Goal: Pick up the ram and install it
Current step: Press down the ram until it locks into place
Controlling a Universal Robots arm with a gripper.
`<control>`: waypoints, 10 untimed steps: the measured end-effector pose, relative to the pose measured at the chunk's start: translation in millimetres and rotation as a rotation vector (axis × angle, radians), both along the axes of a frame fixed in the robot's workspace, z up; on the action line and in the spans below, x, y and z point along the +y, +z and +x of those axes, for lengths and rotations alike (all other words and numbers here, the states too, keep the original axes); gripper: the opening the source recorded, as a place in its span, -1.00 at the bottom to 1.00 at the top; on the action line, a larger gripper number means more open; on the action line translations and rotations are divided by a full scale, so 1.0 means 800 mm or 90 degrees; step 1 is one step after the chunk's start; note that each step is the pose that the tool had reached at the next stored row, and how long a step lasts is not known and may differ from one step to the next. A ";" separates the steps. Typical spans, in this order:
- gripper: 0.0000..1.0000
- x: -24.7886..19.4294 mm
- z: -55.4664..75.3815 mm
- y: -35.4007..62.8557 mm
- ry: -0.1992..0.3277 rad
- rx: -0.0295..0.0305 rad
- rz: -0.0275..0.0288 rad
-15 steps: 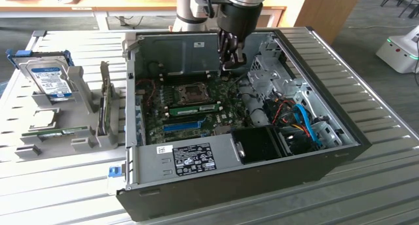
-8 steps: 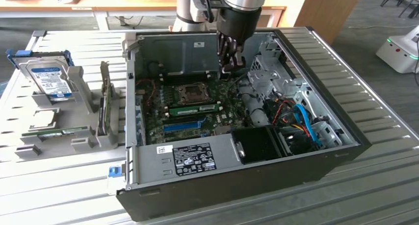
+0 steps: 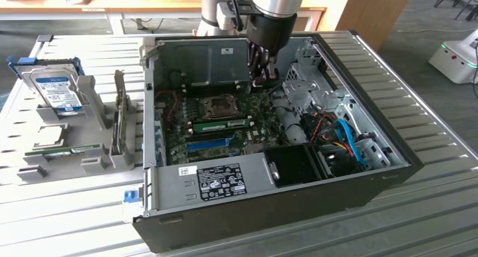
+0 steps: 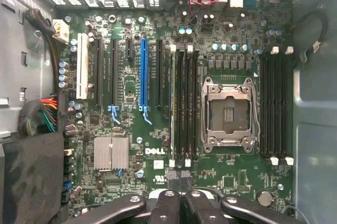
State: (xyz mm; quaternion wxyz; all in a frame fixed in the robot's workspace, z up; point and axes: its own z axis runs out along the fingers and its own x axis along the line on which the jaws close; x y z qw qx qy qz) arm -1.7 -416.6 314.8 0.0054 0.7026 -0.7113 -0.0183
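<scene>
The silver robot arm (image 3: 278,2) runs out of view above the open black computer case (image 3: 261,212); print on the case's white sticker (image 3: 220,181) is too small to read.

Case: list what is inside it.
A motherboard with empty CPU socket, blue slot, ram standing in a slot beside the socket, cables, and the shut gripper above. A black box hides whatever lies under it.
</scene>
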 end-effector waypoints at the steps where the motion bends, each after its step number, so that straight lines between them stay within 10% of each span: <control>1: -0.80 0.0000 0.000 -0.001 0.000 0.0000 0.0000; 10: -0.80 0.0000 0.000 -0.012 0.000 -0.0001 -0.0001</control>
